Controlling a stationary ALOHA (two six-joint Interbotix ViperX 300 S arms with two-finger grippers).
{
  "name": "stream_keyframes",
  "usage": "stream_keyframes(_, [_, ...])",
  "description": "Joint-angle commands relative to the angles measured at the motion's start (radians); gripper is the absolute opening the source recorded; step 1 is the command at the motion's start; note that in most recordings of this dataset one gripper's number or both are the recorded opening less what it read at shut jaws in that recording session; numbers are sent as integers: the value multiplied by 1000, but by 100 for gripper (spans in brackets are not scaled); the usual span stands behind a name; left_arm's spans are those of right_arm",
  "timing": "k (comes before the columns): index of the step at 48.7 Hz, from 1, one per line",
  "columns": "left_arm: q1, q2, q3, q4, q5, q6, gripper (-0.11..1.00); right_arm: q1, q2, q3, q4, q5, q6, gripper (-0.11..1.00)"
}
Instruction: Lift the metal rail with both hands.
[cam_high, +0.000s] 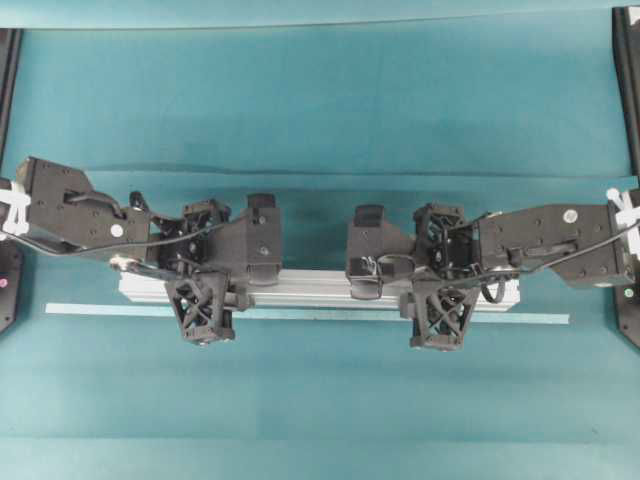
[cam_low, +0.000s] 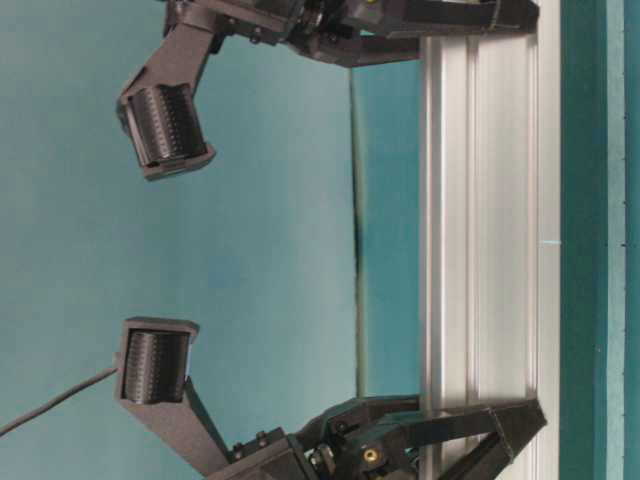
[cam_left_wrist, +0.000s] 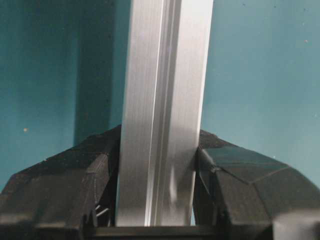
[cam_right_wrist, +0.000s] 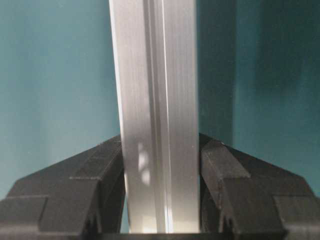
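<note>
The metal rail (cam_high: 320, 288) is a long silver grooved bar lying left to right across the teal cloth. My left gripper (cam_high: 205, 282) is shut on it near its left end, and my right gripper (cam_high: 437, 287) is shut on it near its right end. In the left wrist view the rail (cam_left_wrist: 165, 75) runs straight up between the left gripper (cam_left_wrist: 159, 150) fingers, both pressed against its sides. The right wrist view shows the same: the rail (cam_right_wrist: 155, 65) is clamped in the right gripper (cam_right_wrist: 160, 150). The rail's shadow falls offset beside it on the cloth, so it hangs a little above the cloth. The table-level view shows the rail (cam_low: 480, 230) level.
A thin pale-green strip (cam_high: 300, 315), longer than the rail, lies on the cloth just in front of the rail. Black frame posts (cam_high: 625, 80) stand at the far left and right edges. The teal cloth has a fold (cam_low: 355, 230) behind the rail.
</note>
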Motion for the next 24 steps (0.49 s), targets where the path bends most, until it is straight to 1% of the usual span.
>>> stream_keyframes(1, [8, -5, -3, 0, -5, -20, 36, 8, 9, 3, 3, -5, 3, 38])
stream_keyframes(14, [8, 41, 11, 0, -52, -21, 36, -2, 38, 9, 3, -37, -9, 39])
stream_keyframes(24, [8, 52, 5, 0, -61, -21, 36, -2, 49, 17, 3, -67, -8, 39])
